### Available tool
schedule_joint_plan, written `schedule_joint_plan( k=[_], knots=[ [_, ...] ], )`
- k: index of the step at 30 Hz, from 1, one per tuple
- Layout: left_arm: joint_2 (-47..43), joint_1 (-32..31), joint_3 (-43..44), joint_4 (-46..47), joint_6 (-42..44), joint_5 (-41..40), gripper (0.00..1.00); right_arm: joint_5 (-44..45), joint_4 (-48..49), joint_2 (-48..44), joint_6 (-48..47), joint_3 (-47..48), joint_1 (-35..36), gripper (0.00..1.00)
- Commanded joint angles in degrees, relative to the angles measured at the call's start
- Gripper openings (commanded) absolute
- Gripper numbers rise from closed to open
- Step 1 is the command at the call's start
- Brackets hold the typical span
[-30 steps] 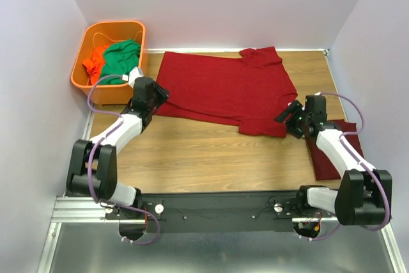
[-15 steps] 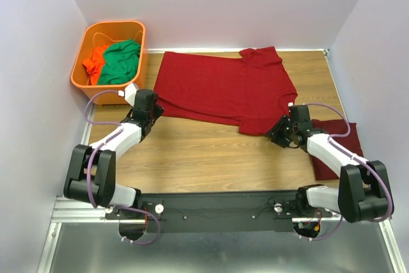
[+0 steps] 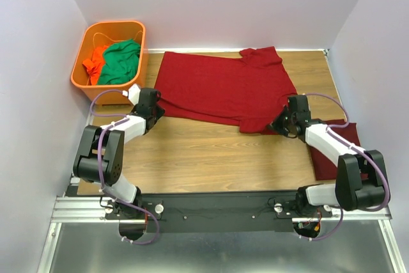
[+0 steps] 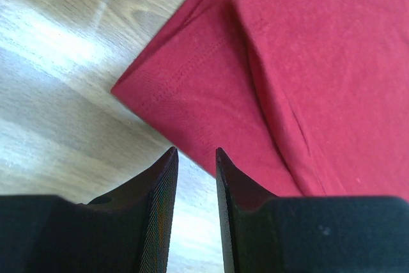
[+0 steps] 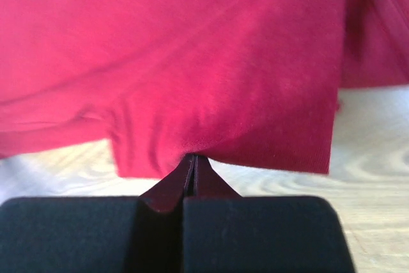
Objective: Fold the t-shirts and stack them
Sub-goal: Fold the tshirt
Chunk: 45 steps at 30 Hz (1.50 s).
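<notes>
Two t-shirts: spread t-shirt, folded t-shirt; right hand clenched on spread t-shirt; left hand released.

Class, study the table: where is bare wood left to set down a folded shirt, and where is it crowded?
Freest: the wood strip between the near hem of the spread t-shirt and the arm bases, bordered by the left arm and the folded t-shirt. A smaller patch lies between the sleeve and right wall. Crowded: the far half, the basket corner.
</notes>
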Motion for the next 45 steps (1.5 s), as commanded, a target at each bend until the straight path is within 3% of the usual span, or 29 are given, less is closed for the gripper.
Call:
schedule_joint_plan(
  k=[1,14,18,21,22,27,29,37,45],
  knots=[
    [1.85,0.48,1.80,0.96,0.83,-2.22,0.37,1.97,-0.29,1.95,-1.71,5.33,0.21,0.01],
    [3.52,1.01,4.17,1.31,2.32,0.76,0.35,3.72,-1.70,17.93,-6.02,18.69,0.21,0.01],
    [2.82,1.18,3.91,1.66,3.11,1.30,0.35,2.84,-1.88,19.18,-7.95,20.29,0.21,0.01],
    [2.38,1.27,3.47,2.80,3.99,2.43,0.35,3.46,-2.14,17.87,-10.58,20.81,0.12,0.12],
    [2.20,1.27,3.38,2.98,4.17,2.79,0.35,3.63,-2.66,16.30,-11.37,21.16,0.04,0.21],
    [0.18,1.10,1.01,9.30,8.03,11.30,0.35,6.88,-5.39,6.63,-11.12,18.36,-0.31,0.49],
    [-1.13,-0.13,0.40,10.36,9.17,13.50,0.37,8.99,-6.44,1.37,-10.42,15.74,-0.31,0.52],
    [-4.92,-17.69,-1.72,13.00,13.48,16.41,0.44,8.83,-9.70,-9.82,-9.18,5.97,-1.37,0.52],
    [4.30,-33.61,4.34,14.32,16.65,17.20,0.47,7.59,-9.61,-11.05,-9.45,1.83,-1.90,0.52]
  ],
)
